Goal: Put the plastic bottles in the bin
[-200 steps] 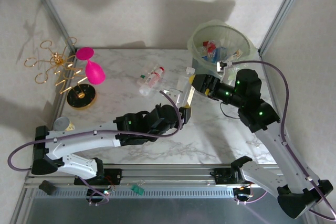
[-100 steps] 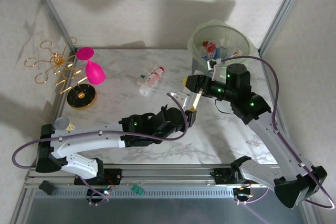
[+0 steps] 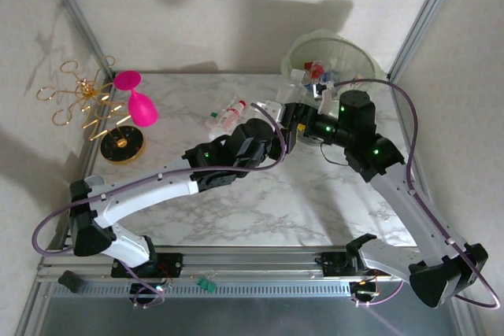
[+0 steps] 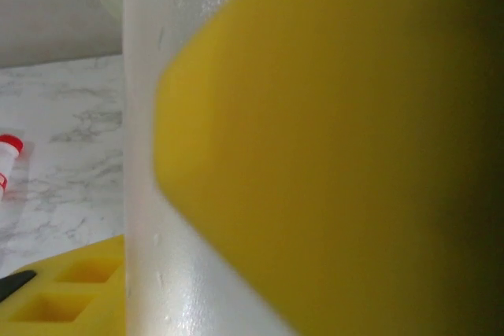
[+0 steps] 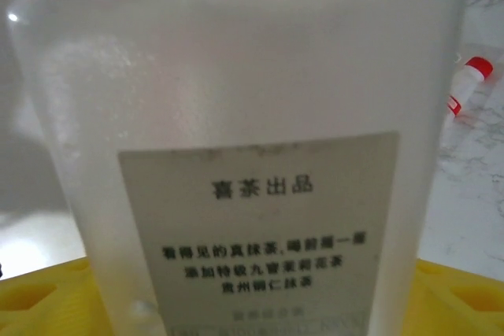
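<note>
A frosted clear plastic bottle (image 5: pixel 236 76) with a grey printed label hangs above the table's middle, between both grippers. My left gripper (image 3: pixel 277 116) is shut on this bottle (image 4: pixel 146 155), with one yellow finger (image 4: pixel 63 281) at its side and a yellow patch across its face. My right gripper (image 3: pixel 291 121) stands open around it, a yellow finger (image 5: pixel 39 304) on each side and a slight gap on the right. Two more bottles (image 3: pixel 226 118), one red-capped, lie on the marble. The pale-green bin (image 3: pixel 370 57) at the back right holds several bottles (image 3: pixel 315 71).
A pink goblet (image 3: pixel 138 100) leans on the gold wire stand (image 3: pixel 87 104) with its black round base (image 3: pixel 122 145) at the far left. Metal frame posts run along both sides. The red-capped bottle (image 5: pixel 465 84) lies to the left of the held one.
My left arm has carried the bottle up and away from me, into the right gripper's fingers. The right gripper has shifted slightly left to meet it.
</note>
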Motion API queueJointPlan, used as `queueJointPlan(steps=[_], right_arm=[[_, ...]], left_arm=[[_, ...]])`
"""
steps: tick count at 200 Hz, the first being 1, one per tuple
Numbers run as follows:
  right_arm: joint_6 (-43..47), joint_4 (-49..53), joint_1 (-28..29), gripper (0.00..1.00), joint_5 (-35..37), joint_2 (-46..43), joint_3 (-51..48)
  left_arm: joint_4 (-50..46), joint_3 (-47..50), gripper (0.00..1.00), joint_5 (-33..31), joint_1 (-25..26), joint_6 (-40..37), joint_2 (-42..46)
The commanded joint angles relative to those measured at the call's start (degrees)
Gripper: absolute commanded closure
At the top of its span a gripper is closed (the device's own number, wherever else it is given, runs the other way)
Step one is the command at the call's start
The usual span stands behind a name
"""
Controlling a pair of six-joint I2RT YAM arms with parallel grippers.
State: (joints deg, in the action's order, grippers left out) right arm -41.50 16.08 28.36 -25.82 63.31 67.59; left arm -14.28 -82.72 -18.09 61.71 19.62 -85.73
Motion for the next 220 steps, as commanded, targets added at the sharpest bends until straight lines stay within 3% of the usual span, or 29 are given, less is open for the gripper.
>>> queueJointPlan(steps=[1,43,66,82,95,117,143,177,220], right_arm=[[0.9,-1.0,0.2,0.18,-2.6,1.6,3.7],[1.2,-1.3,0.2,0.37,-1.1,3.0,6.8],[1.0,-1.2,0.1,0.40,-0.9,4.4,8.2],[-0.8,-1.5,0.2,0.50,-0.2,4.4,7.6],[-2.1,-2.8,0.1,0.56,-0.6,3.9,6.3],[-2.1,-3.5,0.2,0.56,1.5,2.3,5.3],[1.3,0.7,-0.4,0.56,6.1,2.7,9.2],[5.6,8.3,-6.5,0.56,10.4,7.9,19.1],[10.1,15.3,-15.5,0.56,16.4,17.4,31.4]], left_arm=[[2.8,-2.4,0.66,3.2,-1.5,-2.3,-0.9],[6.3,-0.4,0.66,10.4,-3.4,-3.5,-0.1],[6.4,0.6,0.64,11.2,-1.9,-5.4,0.4],[6.1,0.9,0.55,11.0,-1.3,-6.3,0.3],[5.3,0.8,0.35,10.8,-1.3,-6.2,0.2],[4.5,1.4,0.15,10.8,-1.4,-5.9,1.7],[3.9,2.0,0.04,11.9,-2.4,-4.9,5.5],[3.7,4.0,0.01,12.5,-4.1,-6.4,12.9],[-0.4,9.1,0.01,16.1,-10.2,-3.0,17.8]])
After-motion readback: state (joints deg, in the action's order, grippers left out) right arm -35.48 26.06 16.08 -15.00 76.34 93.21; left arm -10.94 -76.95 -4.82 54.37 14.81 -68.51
